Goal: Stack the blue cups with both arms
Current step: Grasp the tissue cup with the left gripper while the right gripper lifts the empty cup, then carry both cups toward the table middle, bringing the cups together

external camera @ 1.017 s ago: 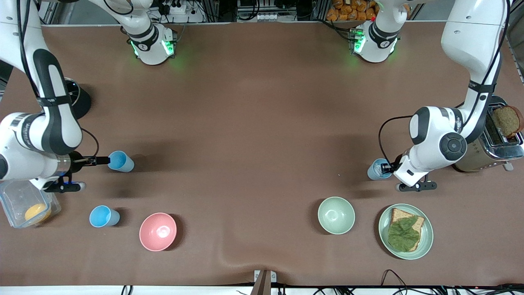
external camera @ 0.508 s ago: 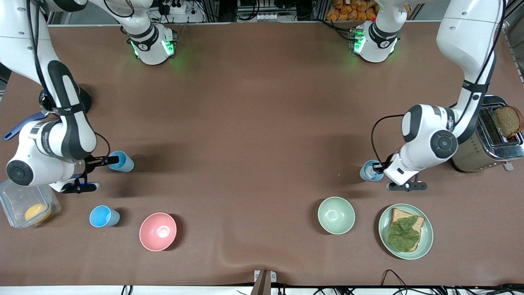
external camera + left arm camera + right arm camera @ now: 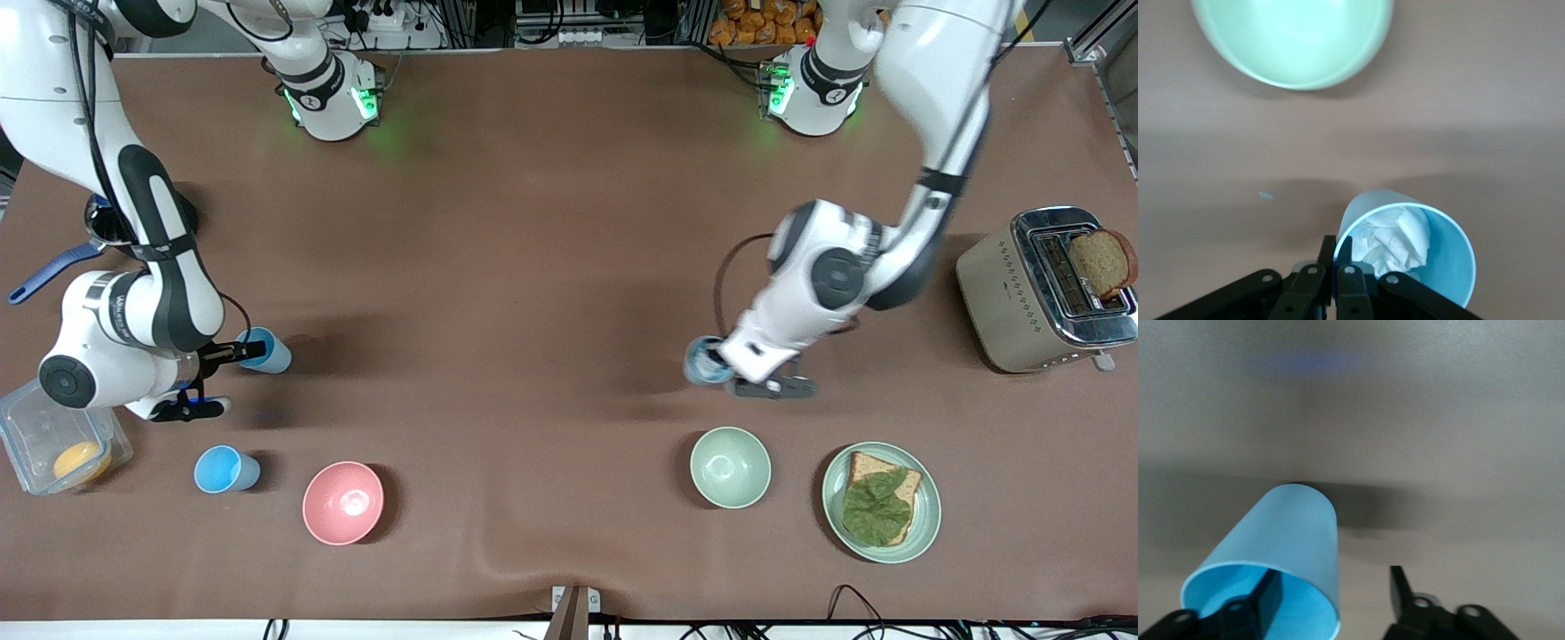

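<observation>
Risk starts at the right gripper (image 3: 240,351), toward the right arm's end of the table; its fingers stand wide, one inside the bright sky-blue plastic tumbler (image 3: 268,352), one outside, so a sideways nudge before closing could topple it; a second sky-blue plastic tumbler (image 3: 222,469) and the round pink bowl (image 3: 343,502) sit nearer the camera, well apart; the bare brown table (image 3: 533,311) between the arms gives open room; the left gripper (image 3: 1336,245) pinches the rim of the duller grey-blue plastic tumbler (image 3: 1451,263), over the table near the pale green bowl (image 3: 731,467); so thin a rim grip may slip, and the crumpled white paper (image 3: 1395,237) inside would likely block nesting.
</observation>
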